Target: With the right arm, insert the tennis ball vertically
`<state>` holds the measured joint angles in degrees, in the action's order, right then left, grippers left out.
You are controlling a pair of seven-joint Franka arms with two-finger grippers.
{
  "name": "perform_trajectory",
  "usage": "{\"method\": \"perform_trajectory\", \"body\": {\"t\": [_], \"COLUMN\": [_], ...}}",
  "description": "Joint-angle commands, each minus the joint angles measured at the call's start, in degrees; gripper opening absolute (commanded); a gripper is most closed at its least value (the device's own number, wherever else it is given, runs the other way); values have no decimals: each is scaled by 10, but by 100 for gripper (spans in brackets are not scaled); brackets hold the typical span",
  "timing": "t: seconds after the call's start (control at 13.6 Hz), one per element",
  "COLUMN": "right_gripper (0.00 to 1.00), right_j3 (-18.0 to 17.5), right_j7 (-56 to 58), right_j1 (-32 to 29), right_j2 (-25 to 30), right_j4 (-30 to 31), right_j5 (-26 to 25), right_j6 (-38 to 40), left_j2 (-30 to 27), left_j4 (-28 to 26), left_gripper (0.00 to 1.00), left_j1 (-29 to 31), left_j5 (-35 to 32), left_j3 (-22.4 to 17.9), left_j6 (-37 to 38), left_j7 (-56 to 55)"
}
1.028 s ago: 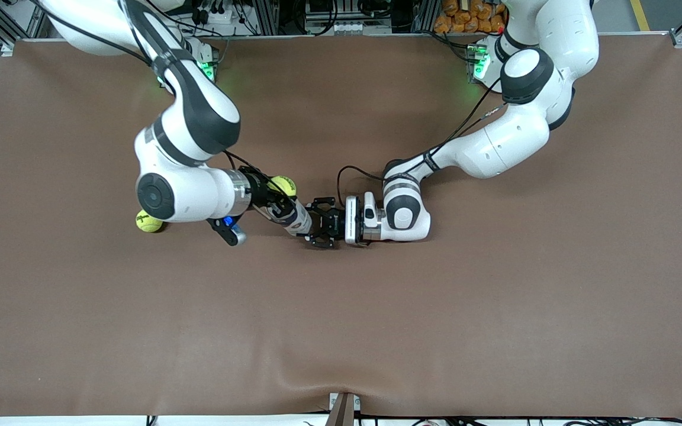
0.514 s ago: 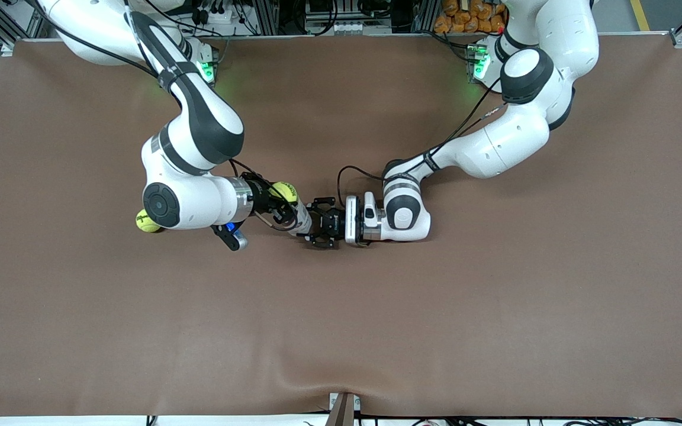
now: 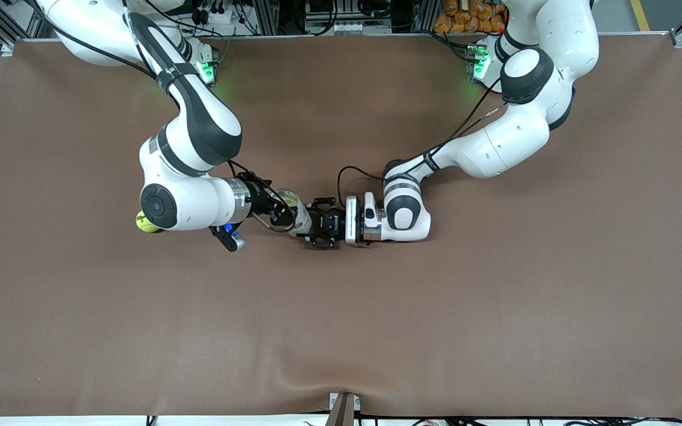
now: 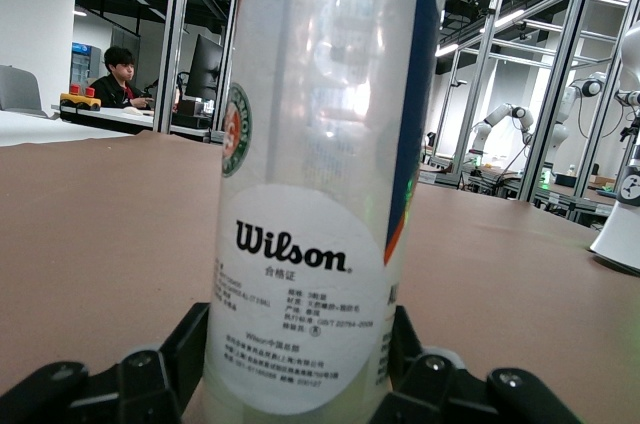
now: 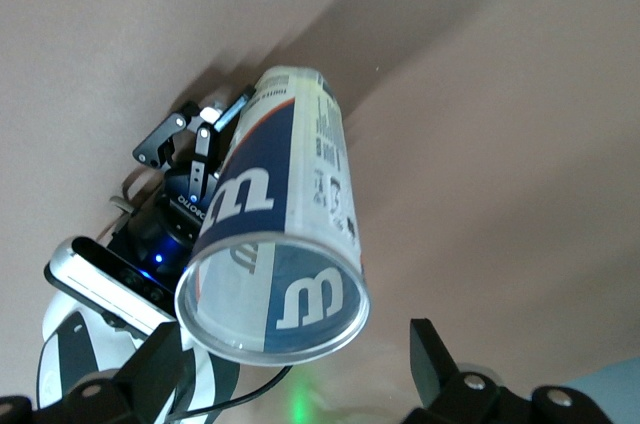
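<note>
A clear Wilson ball tube (image 3: 296, 217) stands upright at the table's middle; it also shows in the left wrist view (image 4: 320, 174) and the right wrist view (image 5: 275, 244). My left gripper (image 3: 321, 223) is shut on the tube's base, one finger (image 4: 190, 344) on each side. My right gripper (image 3: 277, 204) is over the tube's open mouth, its fingers (image 5: 152, 374) spread wide and empty. A dull green shape (image 3: 286, 196), seemingly the tennis ball, shows inside the tube's upper end in the front view. The right wrist view shows no ball at the mouth.
A second yellow tennis ball (image 3: 146, 222) lies on the brown table (image 3: 495, 296) toward the right arm's end, partly hidden under the right arm's wrist. The left arm's forearm (image 3: 483, 148) lies low over the table, farther from the front camera.
The bright yellow ball held in my right gripper at the tube's mouth has left the fingers, which now stand open. The left gripper and tube have not moved.
</note>
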<state>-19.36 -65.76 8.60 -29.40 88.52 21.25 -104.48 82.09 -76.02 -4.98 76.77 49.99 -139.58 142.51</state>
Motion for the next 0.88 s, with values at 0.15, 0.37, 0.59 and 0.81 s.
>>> {"method": "perform_trajectory", "body": {"t": [0.15,0.37,0.59,0.81], "right_gripper": [100,100,100,100], "right_j3": [-5,-5,-4,-4], "right_j7": [91,231,330,374], "right_j1": [-59,-130,-176,-204], "right_j2": [47,64,64,58], "right_j4": [48,112,153,166], "right_j5": [-103,-115,-173,-250], "right_j6": [48,46,46,45], "left_j2": [-10,-10,-10,-10], "left_j4": [1,1,1,1], "left_gripper": [74,75,75,75], "left_j1": [-4,-4,-5,-5], "left_j5": [19,19,19,19], "left_j3": [-13,-13,-13,-12], "left_j6": [9,9,8,9], "left_j7": [10,10,10,9]}}
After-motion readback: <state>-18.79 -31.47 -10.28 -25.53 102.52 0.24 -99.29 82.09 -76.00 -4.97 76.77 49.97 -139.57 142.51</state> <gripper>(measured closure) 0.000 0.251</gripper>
